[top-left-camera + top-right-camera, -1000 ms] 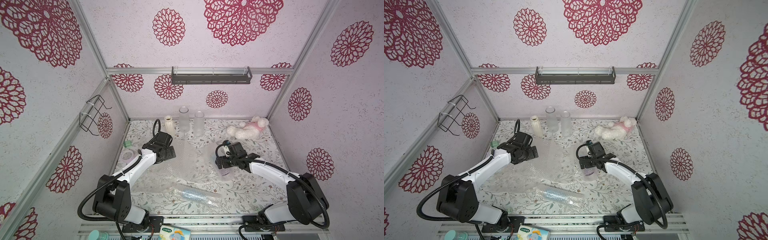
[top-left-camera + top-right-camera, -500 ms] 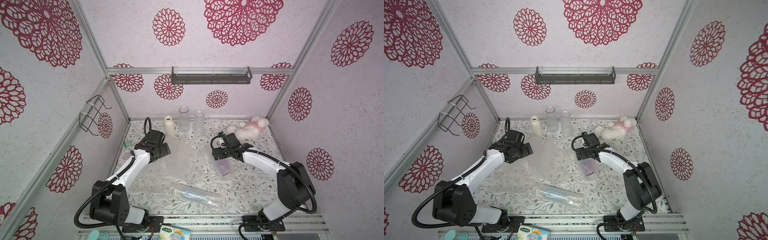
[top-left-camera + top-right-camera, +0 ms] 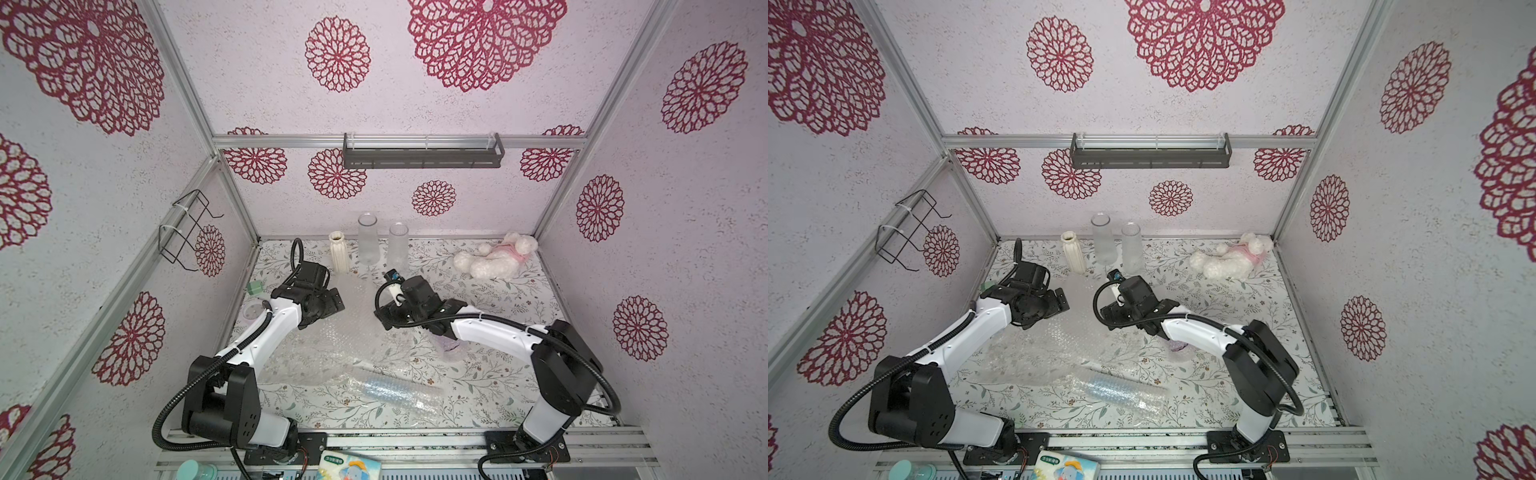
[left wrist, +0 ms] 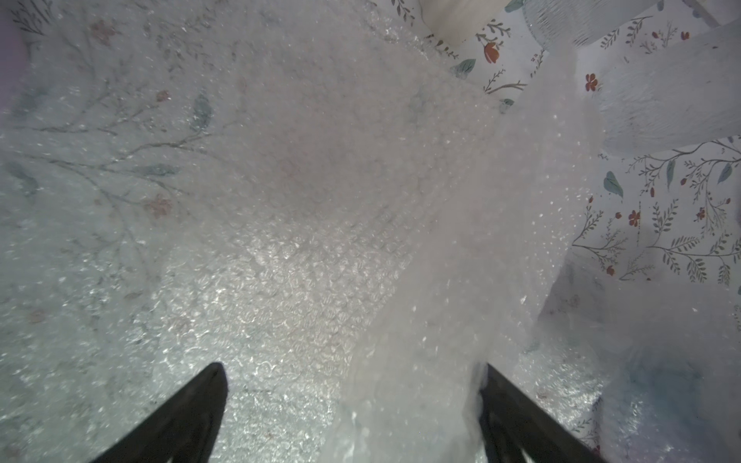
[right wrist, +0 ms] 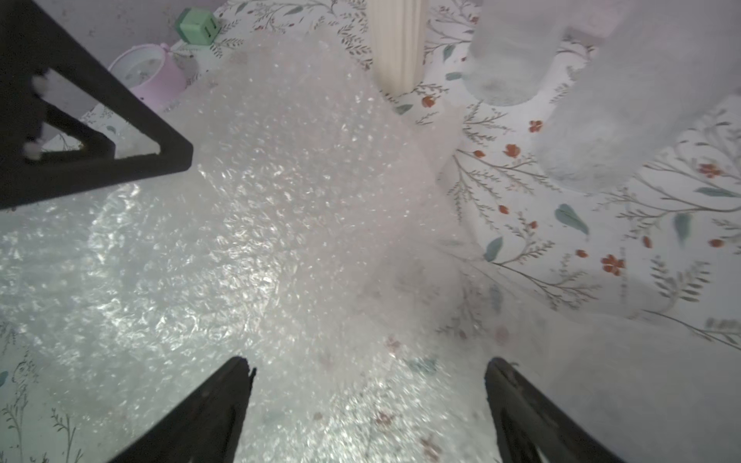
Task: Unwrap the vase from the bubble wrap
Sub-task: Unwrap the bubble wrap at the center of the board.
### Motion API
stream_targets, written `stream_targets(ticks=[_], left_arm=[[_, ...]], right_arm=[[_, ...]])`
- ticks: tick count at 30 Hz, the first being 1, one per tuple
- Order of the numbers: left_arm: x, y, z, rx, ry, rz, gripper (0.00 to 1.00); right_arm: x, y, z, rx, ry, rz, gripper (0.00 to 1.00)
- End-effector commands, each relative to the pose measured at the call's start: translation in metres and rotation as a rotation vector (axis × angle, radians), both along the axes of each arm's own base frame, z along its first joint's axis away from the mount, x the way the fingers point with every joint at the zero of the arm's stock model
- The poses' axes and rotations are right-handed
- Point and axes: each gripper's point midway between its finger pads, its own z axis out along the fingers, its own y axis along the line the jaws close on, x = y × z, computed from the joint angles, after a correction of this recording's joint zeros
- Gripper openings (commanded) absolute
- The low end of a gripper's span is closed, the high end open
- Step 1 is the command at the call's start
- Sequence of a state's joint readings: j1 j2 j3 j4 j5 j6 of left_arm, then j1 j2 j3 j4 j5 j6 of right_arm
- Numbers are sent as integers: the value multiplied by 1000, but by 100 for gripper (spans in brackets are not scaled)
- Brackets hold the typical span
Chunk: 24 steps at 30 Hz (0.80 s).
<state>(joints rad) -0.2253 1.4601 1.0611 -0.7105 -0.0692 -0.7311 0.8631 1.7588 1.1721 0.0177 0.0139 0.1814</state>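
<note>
A loose sheet of bubble wrap [image 3: 353, 336] lies spread across the middle of the table. A second piece of bubble wrap [image 3: 395, 390] is rolled around a pale bluish ribbed thing near the front edge. A purple vase [image 3: 451, 345] lies on the table, mostly hidden under my right arm. My left gripper [image 3: 332, 300] hangs open over the sheet's far left part, and a raised fold of wrap [image 4: 421, 320] stands between its fingers. My right gripper [image 3: 384, 316] is open just over the sheet [image 5: 260, 240], facing the left one, with raised wrap below it.
Against the back wall stand a white ribbed vase [image 3: 339, 253] and two frosted glass cylinders [image 3: 368, 241] [image 3: 398, 245]. A plush toy [image 3: 494, 259] lies at the back right. A green cube [image 3: 254, 287] and a pink cup [image 3: 252, 309] sit by the left wall.
My right gripper has moved left, away from the purple vase and over the loose sheet. My left gripper drew back toward the left wall, then came forward again over the wrap.
</note>
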Motion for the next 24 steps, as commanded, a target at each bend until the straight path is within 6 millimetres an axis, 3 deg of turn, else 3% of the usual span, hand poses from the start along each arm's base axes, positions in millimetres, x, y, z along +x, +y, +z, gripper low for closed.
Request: stream_targets(ticks=[1, 9, 16, 20, 24], left_arm=[[-4, 7, -4, 13, 17, 25, 97], [-3, 10, 4, 0, -1, 35, 97], [-1, 7, 28, -73, -59, 35, 97], [-1, 10, 46, -110, -108, 45, 97], [-2, 11, 63, -131, -162, 35, 97]], right_arm=[[7, 23, -3, 71, -29, -27, 92], [3, 37, -48, 88, 64, -64, 88], [-5, 36, -80, 23, 136, -74, 86], [-5, 41, -68, 47, 125, -58, 86], [-1, 55, -31, 121, 92, -30, 87]])
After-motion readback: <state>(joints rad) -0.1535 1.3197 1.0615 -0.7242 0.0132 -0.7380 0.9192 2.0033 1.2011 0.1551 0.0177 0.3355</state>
